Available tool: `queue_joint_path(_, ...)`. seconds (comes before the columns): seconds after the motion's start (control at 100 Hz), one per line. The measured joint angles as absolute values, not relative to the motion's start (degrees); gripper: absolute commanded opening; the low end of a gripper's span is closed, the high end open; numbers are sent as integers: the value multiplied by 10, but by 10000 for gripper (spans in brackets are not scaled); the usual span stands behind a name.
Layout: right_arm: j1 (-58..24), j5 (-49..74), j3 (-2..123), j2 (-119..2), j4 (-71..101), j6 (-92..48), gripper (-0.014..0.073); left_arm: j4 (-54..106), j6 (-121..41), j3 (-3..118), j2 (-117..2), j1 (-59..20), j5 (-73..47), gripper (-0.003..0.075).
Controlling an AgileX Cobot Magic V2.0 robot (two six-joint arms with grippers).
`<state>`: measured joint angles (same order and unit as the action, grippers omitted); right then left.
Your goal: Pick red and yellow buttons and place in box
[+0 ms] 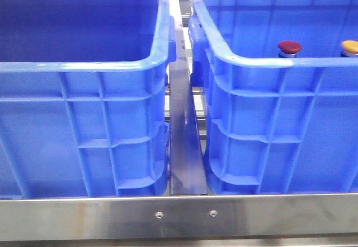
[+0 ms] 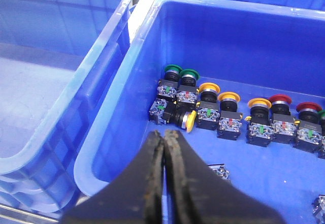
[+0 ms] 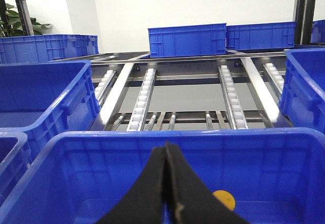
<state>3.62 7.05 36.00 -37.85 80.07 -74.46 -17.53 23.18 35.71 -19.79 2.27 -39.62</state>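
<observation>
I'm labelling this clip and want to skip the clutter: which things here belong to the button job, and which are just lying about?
Part of the job:
- red buttons
- yellow buttons
- left blue crate, which shows no buttons
- both grippers, left and right, fingers shut on nothing

Just lying about:
- green buttons
- loose contact blocks
- far crates
- roller rails

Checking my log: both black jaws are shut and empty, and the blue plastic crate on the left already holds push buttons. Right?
Not quite. The front view shows the left blue plastic crate bare inside; the mushroom-head push buttons lie in the right blue crate, as the left wrist view shows. Both jaws are shut and empty.
</observation>
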Motion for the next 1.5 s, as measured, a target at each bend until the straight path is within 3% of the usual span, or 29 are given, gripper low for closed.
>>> queue_joint_path(0.38,36,71,360,-379,801,-745,-69,-180,231,345,-197,23,-340,-19)
queue_joint_path(0.72,36,71,360,-379,801,-745,-69,-62,96,208,-137,23,-125,-19)
queue_joint_path(1.15,36,71,360,-379,801,-745,-69,-27,52,56,0,-15,-94,-19)
queue_joint_path(1.5,36,71,360,-379,801,-745,-69,-33,52,2,3,-15,12,-19)
